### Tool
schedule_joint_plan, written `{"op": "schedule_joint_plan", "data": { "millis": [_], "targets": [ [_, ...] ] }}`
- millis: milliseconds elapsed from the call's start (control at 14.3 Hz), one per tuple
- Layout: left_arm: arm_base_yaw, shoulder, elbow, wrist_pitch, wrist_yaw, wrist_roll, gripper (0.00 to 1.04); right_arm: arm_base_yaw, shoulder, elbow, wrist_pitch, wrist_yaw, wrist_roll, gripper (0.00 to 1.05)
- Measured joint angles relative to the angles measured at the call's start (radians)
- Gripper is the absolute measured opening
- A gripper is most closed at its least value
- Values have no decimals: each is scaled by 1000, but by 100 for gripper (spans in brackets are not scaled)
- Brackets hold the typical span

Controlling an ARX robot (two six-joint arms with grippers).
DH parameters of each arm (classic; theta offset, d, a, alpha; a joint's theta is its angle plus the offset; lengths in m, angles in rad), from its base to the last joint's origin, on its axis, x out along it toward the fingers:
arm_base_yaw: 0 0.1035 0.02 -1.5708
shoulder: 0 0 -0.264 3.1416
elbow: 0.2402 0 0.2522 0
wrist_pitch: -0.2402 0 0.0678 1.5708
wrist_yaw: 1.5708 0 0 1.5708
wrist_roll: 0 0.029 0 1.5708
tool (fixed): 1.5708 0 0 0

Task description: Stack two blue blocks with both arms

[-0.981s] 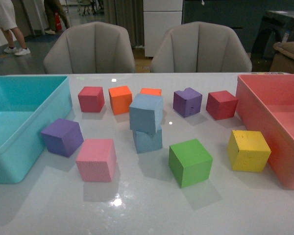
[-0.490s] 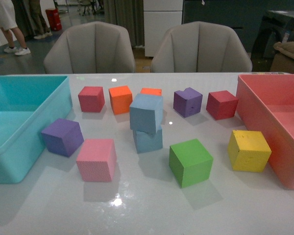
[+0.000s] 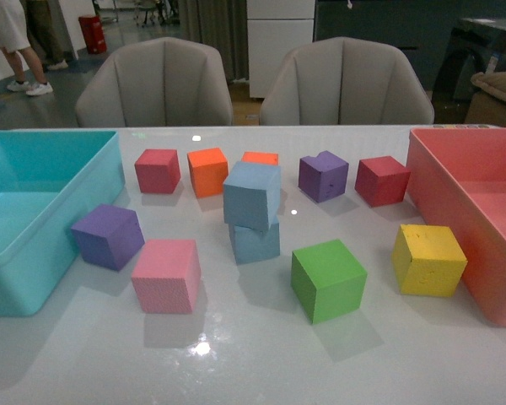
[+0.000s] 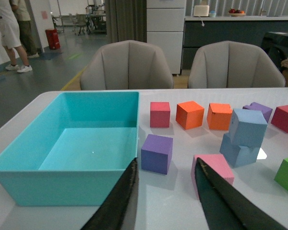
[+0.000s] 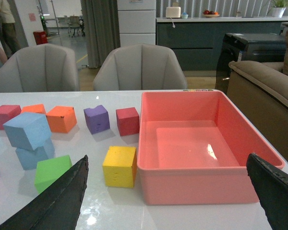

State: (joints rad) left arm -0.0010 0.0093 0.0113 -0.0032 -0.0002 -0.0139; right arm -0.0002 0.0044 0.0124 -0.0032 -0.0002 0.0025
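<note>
Upper blue block sits on the lower blue block, twisted and overhanging it, mid-tabletop just behind the green cube. The stack appears complete. Both pincers stand spread and empty, well apart from the stack: the left pincer nearer the turquoise bin, the right pincer before the red bin. Neither arm looks clearly nearer. The front view shows no arm; only the wrist views reveal the fingers. The right wrist view shows the upper block's tilt most plainly.
</note>
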Motion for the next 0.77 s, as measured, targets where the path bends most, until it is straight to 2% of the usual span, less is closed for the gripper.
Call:
{"op": "schedule_joint_plan", "data": {
  "millis": [280, 350, 420, 490, 770],
  "targets": [
    [0, 0, 0, 0, 0, 0, 76, 0, 0, 0, 0, 0, 0, 98],
    [0, 0, 0, 0, 0, 0, 91, 0, 0, 0, 0, 0, 0, 98],
    [0, 0, 0, 0, 0, 1, 100, 0, 0, 0, 0, 0, 0, 98],
    [0, 0, 0, 0, 0, 1, 98, 0, 0, 0, 0, 0, 0, 98],
    [0, 0, 0, 0, 0, 1, 98, 0, 0, 0, 0, 0, 0, 98]
  ]
}}
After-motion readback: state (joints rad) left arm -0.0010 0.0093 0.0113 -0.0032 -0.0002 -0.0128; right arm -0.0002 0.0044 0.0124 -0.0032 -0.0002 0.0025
